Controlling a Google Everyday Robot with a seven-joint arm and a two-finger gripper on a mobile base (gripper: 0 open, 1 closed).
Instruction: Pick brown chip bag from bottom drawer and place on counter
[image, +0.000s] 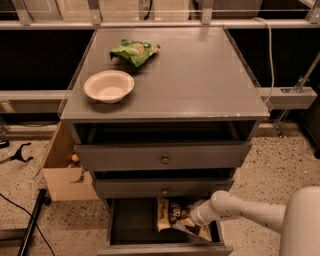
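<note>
The bottom drawer is pulled open below two shallower knobbed drawers. The brown chip bag, dark brown and cream with white lettering, lies in its right half. My white arm comes in from the lower right and reaches into the drawer. The gripper is at the bag's right side, low inside the drawer, touching or overlapping the bag. The grey counter is the cabinet's flat top, well above the gripper.
A white bowl and a green snack bag sit on the counter's left half. A cardboard box stands left of the cabinet. A white cable hangs at the right. Speckled floor lies around.
</note>
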